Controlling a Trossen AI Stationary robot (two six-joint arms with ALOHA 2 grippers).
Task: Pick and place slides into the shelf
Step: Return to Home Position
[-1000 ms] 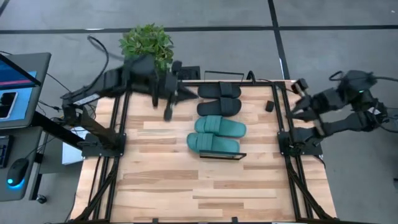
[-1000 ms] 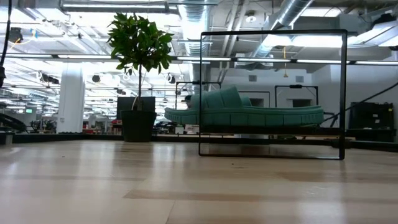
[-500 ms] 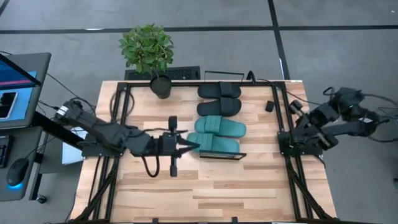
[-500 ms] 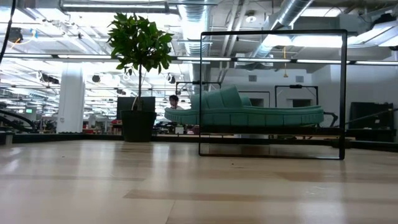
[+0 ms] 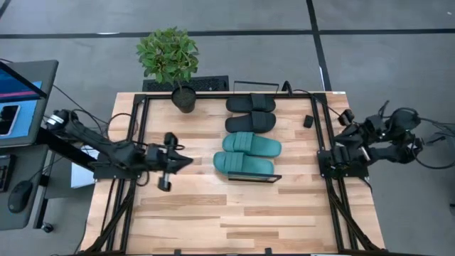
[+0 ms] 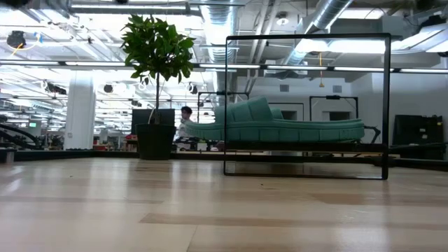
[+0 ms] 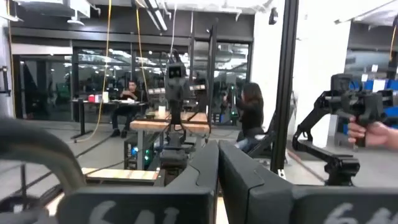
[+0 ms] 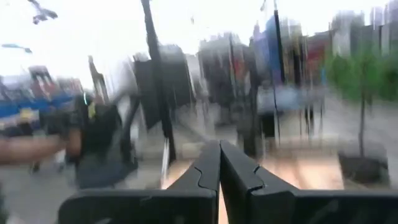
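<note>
Seeing all four slides (image 5: 252,146) on the shelf (image 5: 254,178), centre of the high view, we judge only homing remains: left gripper (image 5: 186,161) mid-left, right gripper (image 8: 219,144) far right, both clenched empty, must tuck back.

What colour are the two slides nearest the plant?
Both slides are black; the high view shows them best.

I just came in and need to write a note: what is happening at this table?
The two green slides and two black slides all lie on the shelf. The left tool, shut and empty, hangs over the table beside the green slides. The right tool, also shut, is by the table's right edge.
</note>
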